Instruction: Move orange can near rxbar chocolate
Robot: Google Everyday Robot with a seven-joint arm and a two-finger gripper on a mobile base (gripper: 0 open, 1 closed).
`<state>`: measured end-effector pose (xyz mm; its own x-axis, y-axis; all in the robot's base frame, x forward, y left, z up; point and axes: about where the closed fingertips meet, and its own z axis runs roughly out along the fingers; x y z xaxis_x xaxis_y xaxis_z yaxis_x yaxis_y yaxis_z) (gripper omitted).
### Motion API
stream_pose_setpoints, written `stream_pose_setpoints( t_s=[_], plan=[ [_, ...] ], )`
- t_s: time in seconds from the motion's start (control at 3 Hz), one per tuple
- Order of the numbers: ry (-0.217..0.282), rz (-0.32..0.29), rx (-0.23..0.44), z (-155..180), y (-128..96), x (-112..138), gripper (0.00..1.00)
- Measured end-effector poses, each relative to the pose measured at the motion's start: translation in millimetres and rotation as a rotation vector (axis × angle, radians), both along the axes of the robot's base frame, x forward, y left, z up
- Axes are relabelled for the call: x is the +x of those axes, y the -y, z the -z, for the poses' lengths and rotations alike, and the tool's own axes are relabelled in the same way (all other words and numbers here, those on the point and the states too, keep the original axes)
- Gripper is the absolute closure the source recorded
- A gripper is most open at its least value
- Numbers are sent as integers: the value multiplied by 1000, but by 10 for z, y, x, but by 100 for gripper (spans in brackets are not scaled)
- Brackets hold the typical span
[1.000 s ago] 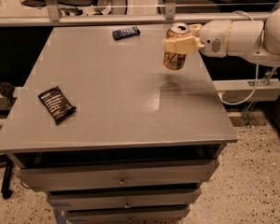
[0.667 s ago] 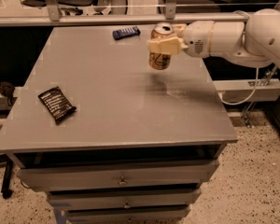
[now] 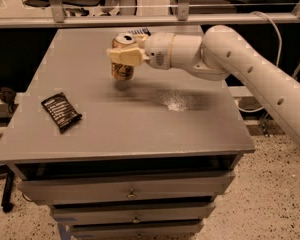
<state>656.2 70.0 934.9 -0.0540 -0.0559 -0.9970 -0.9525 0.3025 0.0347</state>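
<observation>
The orange can (image 3: 122,70) is golden-orange with a silver top and hangs a little above the grey table (image 3: 140,129), over its far middle. My gripper (image 3: 124,55) reaches in from the right and is shut on the can's upper part. The rxbar chocolate (image 3: 61,111), a flat black wrapper with white text, lies at the table's left, well to the left of and nearer than the can.
A small dark blue wrapped bar (image 3: 139,32) lies at the table's far edge, mostly hidden behind the gripper. My white arm (image 3: 250,74) spans the right side. Drawers (image 3: 130,191) sit below the tabletop. A rail (image 3: 140,20) and chairs stand behind.
My gripper has carried the orange can leftward across the table's far part, from near the right edge toward the middle. The rxbar chocolate has not moved.
</observation>
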Motion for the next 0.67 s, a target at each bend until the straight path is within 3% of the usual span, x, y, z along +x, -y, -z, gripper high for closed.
stream_pose_setpoints(
  t_s=[0.33, 0.67],
  plan=[
    [-5, -80, 22, -11, -503, -72, 100],
    [-22, -141, 4, 19, -772, -177, 100]
  ],
)
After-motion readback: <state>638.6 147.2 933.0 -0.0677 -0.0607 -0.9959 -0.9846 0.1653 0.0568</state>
